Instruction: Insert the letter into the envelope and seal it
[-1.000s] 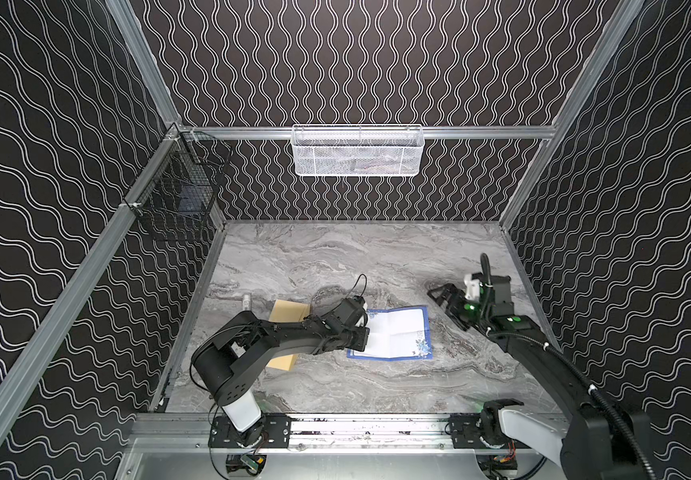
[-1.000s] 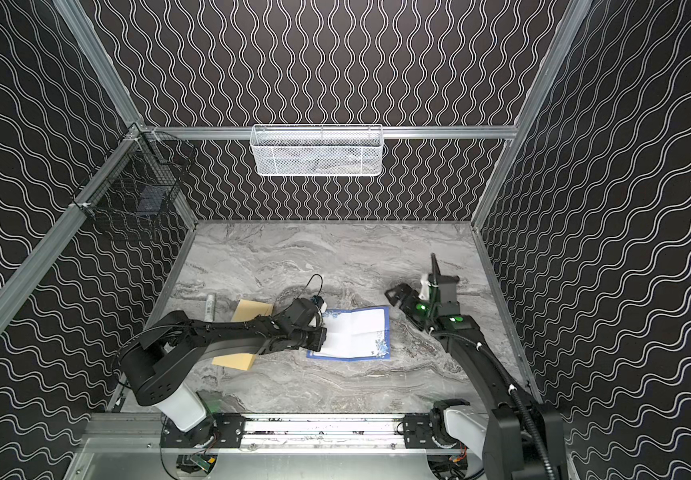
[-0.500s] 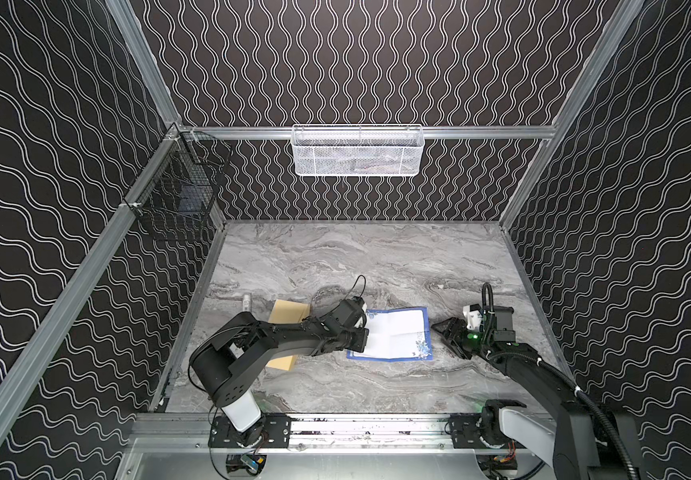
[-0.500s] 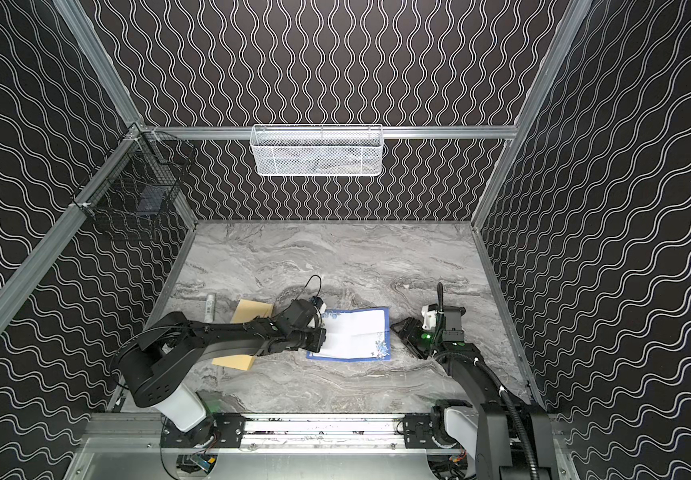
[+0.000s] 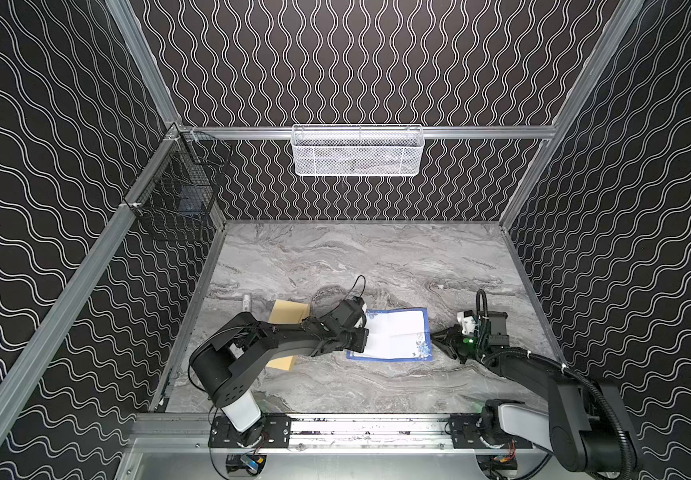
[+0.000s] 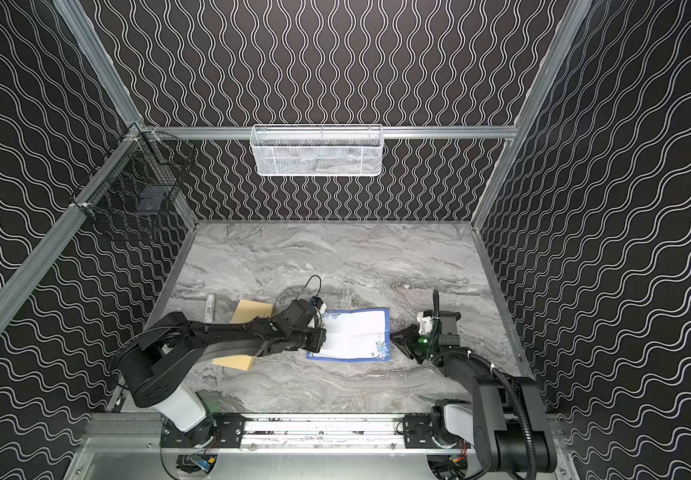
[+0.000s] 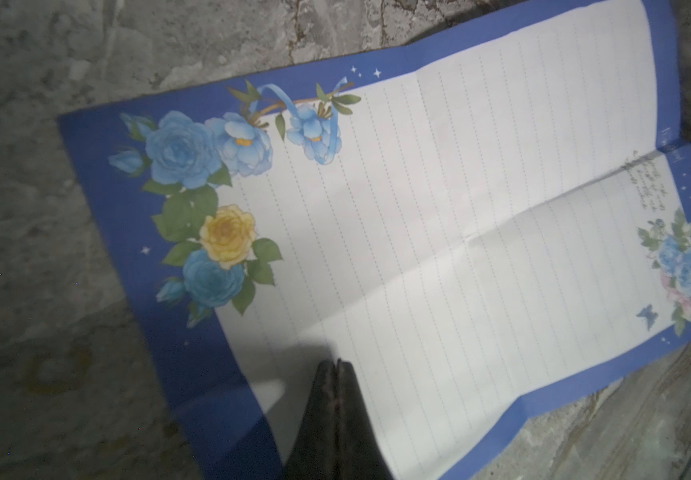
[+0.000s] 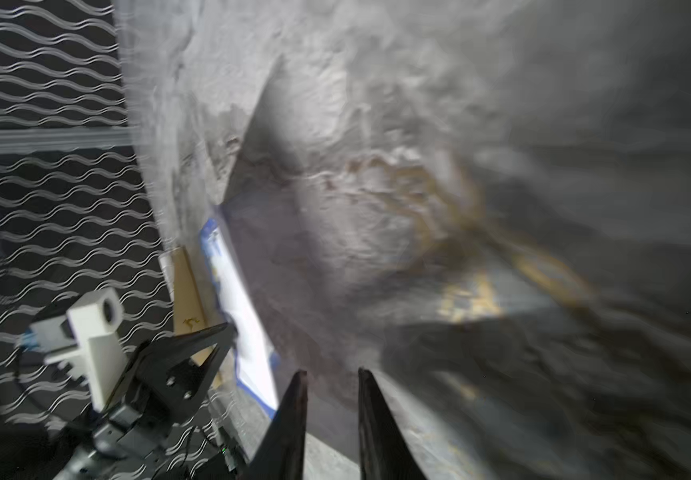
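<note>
The letter [image 5: 395, 334] [image 6: 356, 334] lies unfolded and face up on the marble table, white with a blue floral border. My left gripper [image 7: 337, 365] is shut, its tips resting on the letter's [image 7: 460, 228] lined part near the left end. The tan envelope [image 5: 290, 315] [image 6: 253, 311] lies left of the letter, partly hidden under my left arm. My right gripper [image 5: 437, 338] [image 8: 331, 374] sits low at the letter's right edge. Its jaws stand a narrow gap apart with only table between them. The letter's [image 8: 248, 332] corner lies just beside one finger.
A small white tube [image 5: 246, 301] lies by the left wall, beyond the envelope. A white mesh basket [image 5: 358, 151] hangs on the back wall and a black wire basket [image 5: 177, 199] on the left wall. Patterned walls close in three sides.
My right gripper has dropped to the table and moved in toward the letter's right edge, its jaws narrowing from wide open. The left arm and letter have stayed put.
</note>
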You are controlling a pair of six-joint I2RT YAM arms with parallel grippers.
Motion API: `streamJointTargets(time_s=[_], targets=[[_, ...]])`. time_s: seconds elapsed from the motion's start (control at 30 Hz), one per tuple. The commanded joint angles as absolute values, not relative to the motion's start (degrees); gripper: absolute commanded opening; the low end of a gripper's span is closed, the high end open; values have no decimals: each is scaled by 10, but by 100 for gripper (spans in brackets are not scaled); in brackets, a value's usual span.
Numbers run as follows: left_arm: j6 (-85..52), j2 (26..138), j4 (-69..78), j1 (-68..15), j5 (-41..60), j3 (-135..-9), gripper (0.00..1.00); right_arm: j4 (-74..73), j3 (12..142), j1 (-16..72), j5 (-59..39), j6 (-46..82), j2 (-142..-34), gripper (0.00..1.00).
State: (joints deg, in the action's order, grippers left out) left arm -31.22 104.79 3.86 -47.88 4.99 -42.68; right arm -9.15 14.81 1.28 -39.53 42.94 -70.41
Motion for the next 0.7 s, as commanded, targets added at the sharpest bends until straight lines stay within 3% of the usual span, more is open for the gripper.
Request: streamJointTargets(time_s=[0.0,0.67], targets=[[-306,1056,-6,-479,50,-424,0,-193,148,38,-441,462,-717,24],[-303,1054,-7,-479,51,-422,0,-341,157,148,-447,562,-729,28]])
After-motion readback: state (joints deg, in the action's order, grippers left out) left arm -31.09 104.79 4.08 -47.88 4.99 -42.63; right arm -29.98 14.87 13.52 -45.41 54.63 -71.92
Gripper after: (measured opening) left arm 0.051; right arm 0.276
